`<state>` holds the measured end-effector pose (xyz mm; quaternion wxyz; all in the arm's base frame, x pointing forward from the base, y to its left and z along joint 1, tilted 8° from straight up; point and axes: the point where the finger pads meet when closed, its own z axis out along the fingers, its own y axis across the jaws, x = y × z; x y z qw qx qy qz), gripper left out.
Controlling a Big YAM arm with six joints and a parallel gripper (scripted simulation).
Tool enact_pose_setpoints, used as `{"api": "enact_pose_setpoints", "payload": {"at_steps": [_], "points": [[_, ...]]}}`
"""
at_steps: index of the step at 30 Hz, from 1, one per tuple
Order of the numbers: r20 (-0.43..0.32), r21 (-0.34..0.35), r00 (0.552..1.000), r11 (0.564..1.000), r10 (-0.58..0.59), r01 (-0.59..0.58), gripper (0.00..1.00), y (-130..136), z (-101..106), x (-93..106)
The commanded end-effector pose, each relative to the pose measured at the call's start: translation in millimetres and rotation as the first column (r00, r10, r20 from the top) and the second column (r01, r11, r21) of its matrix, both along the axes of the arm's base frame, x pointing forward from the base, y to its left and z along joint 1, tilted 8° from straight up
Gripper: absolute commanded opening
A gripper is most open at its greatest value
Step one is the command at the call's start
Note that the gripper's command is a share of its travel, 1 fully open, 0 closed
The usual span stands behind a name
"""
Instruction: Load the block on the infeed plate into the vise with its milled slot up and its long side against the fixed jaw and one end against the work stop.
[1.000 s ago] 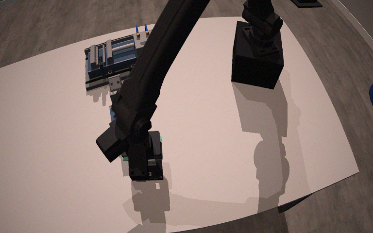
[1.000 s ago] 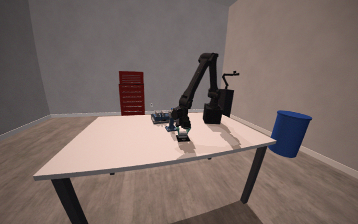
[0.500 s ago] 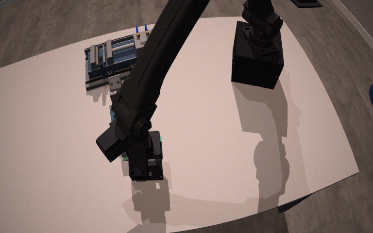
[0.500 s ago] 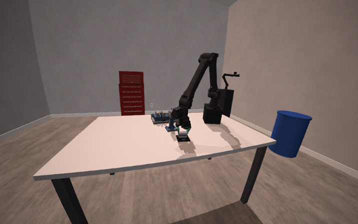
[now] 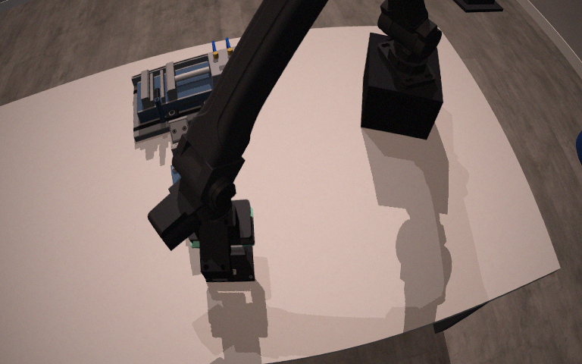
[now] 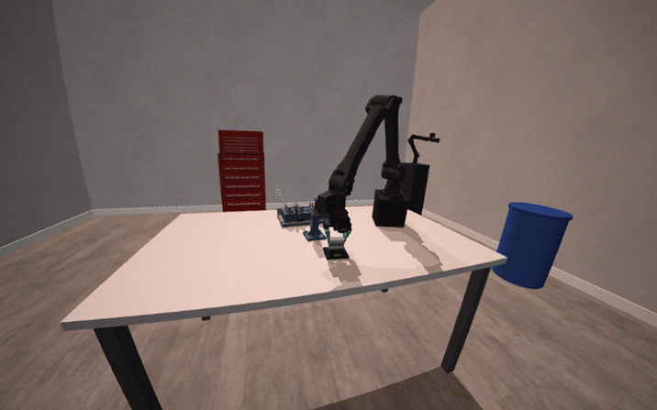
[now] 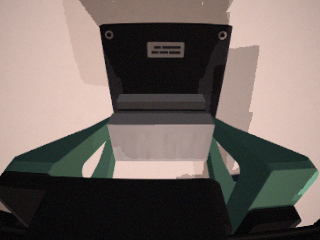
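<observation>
The part [image 6: 336,243] [image 7: 161,142], a grey block, is at the black infeed plate [image 5: 244,271] [image 7: 165,75]. My gripper [image 6: 337,239] [image 7: 161,121] is shut on it, one green finger at each end. Its pale long side faces the wrist camera; I cannot tell which way the slot faces or whether the part clears the plate. The vise stands open at the back left: fixed jaw [image 5: 145,89], moving jaw [image 5: 170,82] on the cylinder rod [image 5: 192,73], low bars between them, dark work stop [image 5: 157,92]. The arm hides the vise's right end.
A blue stand [image 6: 314,229] rises between the plate and the vise; the arm covers most of it in the top view, and I cannot make out the V-block. A grey bracket [image 5: 179,127] shows beside the vise. The arm's black base box [image 5: 401,105] [image 6: 389,211] stands right of the vise.
</observation>
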<state>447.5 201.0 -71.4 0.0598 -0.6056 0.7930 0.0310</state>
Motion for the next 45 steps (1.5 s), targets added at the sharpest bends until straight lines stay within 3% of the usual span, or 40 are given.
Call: {"api": "enact_pose_setpoints", "payload": {"at_steps": [1,11,17,32,34,45], "points": [[0.038,0.012,0.999,1.0,-0.004,0.004,0.0,-2.8,26.0,10.4],[0.069,0.025,0.998,1.0,-0.004,0.002,0.0,-2.2,68.1,23.4],[0.071,0.026,0.997,1.0,-0.003,0.002,0.0,-4.1,84.3,22.3],[0.076,0.028,0.997,1.0,-0.003,0.001,0.0,-12.9,152.5,16.3],[0.076,0.028,0.997,1.0,-0.003,0.001,0.0,-12.9,152.5,16.3],[0.078,0.03,0.997,1.0,-0.004,0.002,0.0,-18.8,195.8,11.8]]}}
